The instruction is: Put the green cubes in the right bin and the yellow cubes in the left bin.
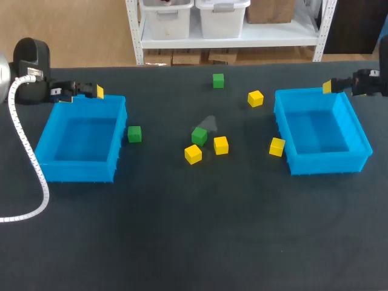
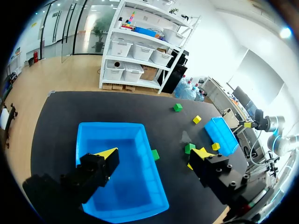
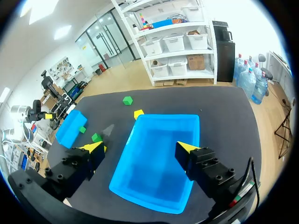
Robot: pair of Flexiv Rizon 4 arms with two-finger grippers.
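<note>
3 green cubes and 4 yellow cubes lie loose on the dark tabletop, between the bins. 1 green sits just right of the left bin, and 1 yellow sits just beside the right bin. Both blue bins are empty, so it seems no cube is sorted yet and all 7 remain. The left jaws and right jaws are spread wide, holding nothing, each by its own bin's far edge.

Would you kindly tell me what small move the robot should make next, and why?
Probably the left gripper should swing out from above the left bin toward the yellow cube nearest it, in the middle cluster. The gripper is open with nothing in it, the bin holds no cubes, and that cube belongs there.
</note>
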